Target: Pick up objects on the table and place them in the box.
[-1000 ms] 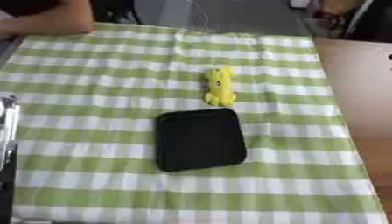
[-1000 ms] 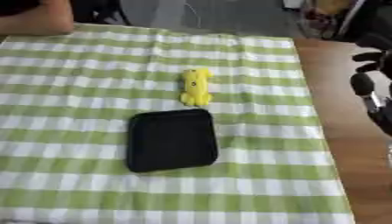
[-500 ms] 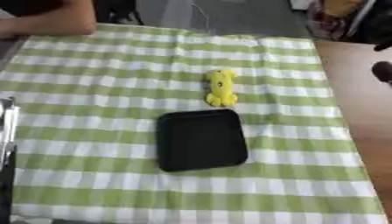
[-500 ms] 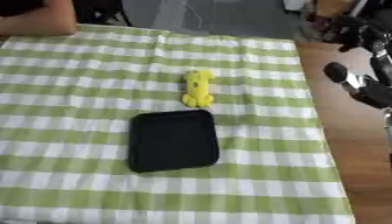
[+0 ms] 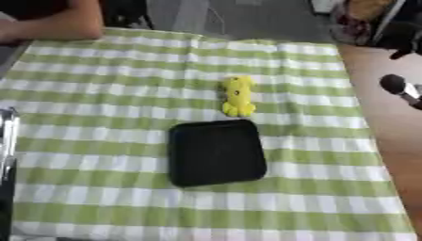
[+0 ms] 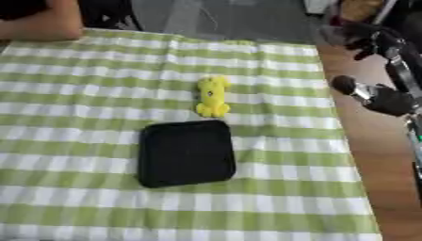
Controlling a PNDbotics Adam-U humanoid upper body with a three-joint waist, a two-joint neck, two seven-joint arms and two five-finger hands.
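Note:
A yellow toy (image 5: 237,96) lies on the green checked cloth near the table's middle. Just in front of it sits a shallow black box (image 5: 217,152) with nothing inside. My right hand (image 6: 385,100) hovers over the table's right edge, level with the toy and well to its right. Its fingers (image 6: 367,38) and thumb are spread apart and hold nothing. A silver and dark part, probably my left hand (image 5: 5,141), shows only as a sliver at the left edge.
The green checked cloth (image 5: 99,113) covers the table; bare wood (image 6: 375,160) runs along its right side. A person's arm (image 5: 58,26) rests on the far left corner. Dark clutter (image 5: 371,19) stands beyond the far right corner.
My right hand has come further into view from the right and moved toward the table's edge, level with the toy. The toy and the box have not moved.

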